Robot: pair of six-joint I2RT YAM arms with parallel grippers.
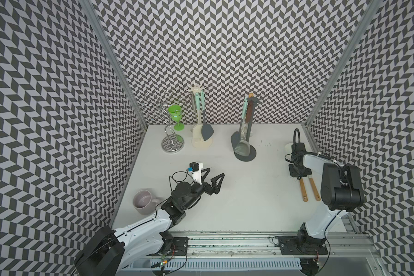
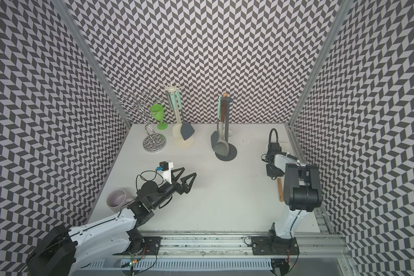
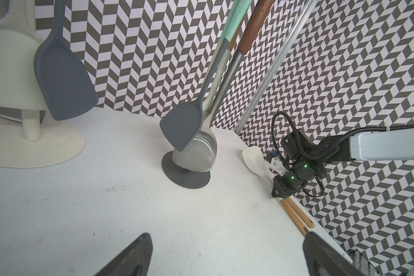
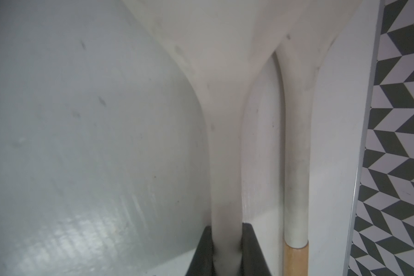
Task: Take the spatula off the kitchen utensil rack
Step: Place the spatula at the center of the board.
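Right wrist view: right gripper (image 4: pixel 226 241) clamped on white spatula (image 4: pixel 225 148) neck; second white utensil (image 4: pixel 296 167) just beside its finger. Left gripper (image 1: pixel 216 172) wide open, empty.

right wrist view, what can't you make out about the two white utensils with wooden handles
- Right wrist view: the head of the white wooden-handled utensil in the right gripper is blurred and cut off by the frame edge; spatula or spoon, cannot tell.
- Same view: the second white utensil has its head cut off too.
- Both top views: the right arm covers the gripper's jaws and most of both heads.
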